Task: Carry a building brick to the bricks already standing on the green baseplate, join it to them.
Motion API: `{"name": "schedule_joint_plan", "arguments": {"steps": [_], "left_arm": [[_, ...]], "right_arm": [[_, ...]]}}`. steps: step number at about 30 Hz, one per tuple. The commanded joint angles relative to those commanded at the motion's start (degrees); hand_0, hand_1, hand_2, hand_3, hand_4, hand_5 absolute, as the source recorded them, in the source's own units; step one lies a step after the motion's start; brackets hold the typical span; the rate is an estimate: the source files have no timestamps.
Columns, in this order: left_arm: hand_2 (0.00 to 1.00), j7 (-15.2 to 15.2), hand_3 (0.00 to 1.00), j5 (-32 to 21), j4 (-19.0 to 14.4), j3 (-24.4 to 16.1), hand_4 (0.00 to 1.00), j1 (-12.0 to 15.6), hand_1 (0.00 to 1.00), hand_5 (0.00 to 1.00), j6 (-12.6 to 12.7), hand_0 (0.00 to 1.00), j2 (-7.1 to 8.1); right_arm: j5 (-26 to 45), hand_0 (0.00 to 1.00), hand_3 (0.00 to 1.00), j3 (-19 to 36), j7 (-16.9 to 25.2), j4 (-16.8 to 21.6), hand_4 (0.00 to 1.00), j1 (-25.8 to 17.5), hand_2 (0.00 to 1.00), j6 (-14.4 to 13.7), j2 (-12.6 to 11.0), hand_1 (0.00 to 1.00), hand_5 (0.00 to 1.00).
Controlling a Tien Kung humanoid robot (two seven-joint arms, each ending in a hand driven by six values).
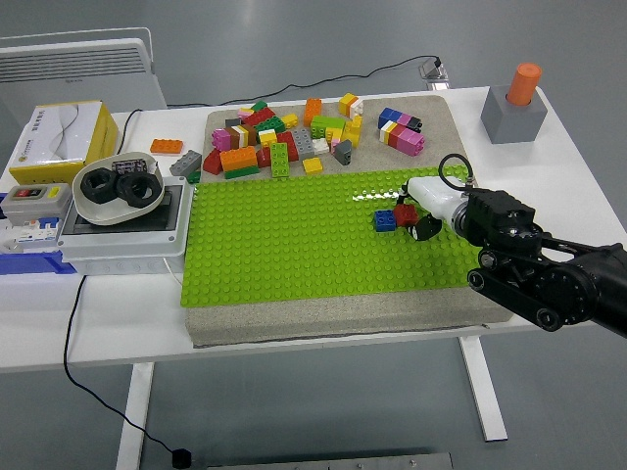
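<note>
One blue brick (385, 220) stands on the green baseplate (294, 245), and I have the right robot hand (419, 217) beside it, fingers pinched on a red brick (406, 214) that sits just to its right, touching or nearly so. I judge this the joining step. Whether the studs have seated I cannot tell from up here. Next I should press straight down, then let go cleanly.
</note>
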Motion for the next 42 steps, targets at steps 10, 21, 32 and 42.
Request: {"name": "schedule_joint_plan", "arguments": {"steps": [10,21,32,42], "left_arm": [[0.791,0.00,0.849,0.14,0.00,-0.09,0.954,-0.03,0.760,0.879,-0.01,0.767,0.06],[0.791,0.04,0.849,0.28,0.00,-0.13,0.954,0.02,0.759,0.875,0.00,0.767,0.01],[0.791,0.11,0.849,0.43,0.00,-0.16,0.955,0.09,0.760,0.874,-0.03,0.767,-0.01],[0.791,0.11,0.849,0.44,0.00,-0.12,0.953,0.16,0.760,0.872,-0.03,0.767,-0.06]], "right_arm": [[-1.79,0.860,0.649,-0.34,-0.84,0.70,0.656,0.28,0.821,0.82,-0.34,0.803,0.120],[-2.25,0.867,0.645,-1.09,-1.14,0.53,0.697,0.16,0.825,1.36,0.00,0.809,0.149],[-2.43,0.872,0.658,-1.34,-1.10,0.36,0.710,0.16,0.827,1.45,0.17,0.811,0.159],[-2.33,0.875,0.663,-1.51,-1.02,0.23,0.719,0.21,0.828,1.41,0.42,0.813,0.168]]}}
